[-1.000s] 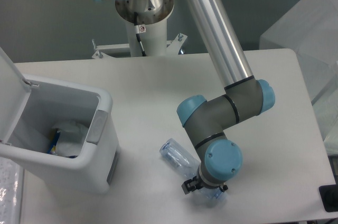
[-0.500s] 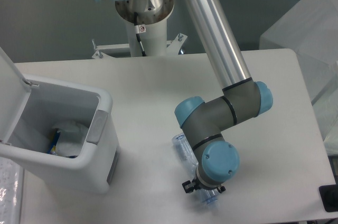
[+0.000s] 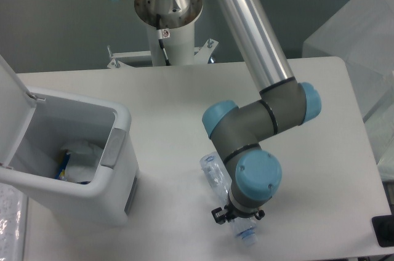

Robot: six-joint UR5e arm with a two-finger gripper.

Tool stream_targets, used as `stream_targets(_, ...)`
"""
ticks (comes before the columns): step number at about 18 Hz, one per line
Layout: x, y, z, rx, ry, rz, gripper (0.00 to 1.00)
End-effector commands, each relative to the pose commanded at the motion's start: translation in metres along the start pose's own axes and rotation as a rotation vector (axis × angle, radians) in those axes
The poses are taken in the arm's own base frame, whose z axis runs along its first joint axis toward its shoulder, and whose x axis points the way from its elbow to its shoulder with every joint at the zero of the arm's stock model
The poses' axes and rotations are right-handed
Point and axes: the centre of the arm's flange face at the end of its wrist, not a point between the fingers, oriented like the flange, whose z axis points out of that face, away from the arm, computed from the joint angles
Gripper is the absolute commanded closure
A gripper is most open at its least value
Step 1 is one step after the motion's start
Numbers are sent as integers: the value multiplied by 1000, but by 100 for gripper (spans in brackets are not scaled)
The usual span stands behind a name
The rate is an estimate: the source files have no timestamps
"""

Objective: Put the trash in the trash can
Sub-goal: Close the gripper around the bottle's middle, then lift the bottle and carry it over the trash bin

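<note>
As the whitish wrapper (image 3: 81, 153) already lies inside the trash can (image 3: 117, 150) at the left of the frame, with its lid (image 3: 11, 98) standing open, you have about half of the task done. The clear bottle (image 3: 217, 175) is not yet in; it is in the gripper in the lower centre. The arm bends down from the top, and its wrist is over the bottle, which the fingers grasp.
</note>
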Motion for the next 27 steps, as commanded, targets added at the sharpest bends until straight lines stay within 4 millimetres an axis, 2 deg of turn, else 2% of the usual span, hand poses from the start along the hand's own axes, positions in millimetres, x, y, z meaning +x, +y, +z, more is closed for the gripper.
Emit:
stream_targets(5, 23, -4, -71, 177, 148, 55, 48)
stream_targets(14, 71, 3, -182, 440, 392, 252, 48)
stream_targets(18, 91, 17, -236, 538, 489, 349, 47)
stream_targets(20, 100, 26, -256, 565, 531, 381, 47)
stream_targets(23, 130, 45, -278, 583, 552, 430, 48)
stream_targets(27, 170, 64, -284, 576, 577, 488, 48)
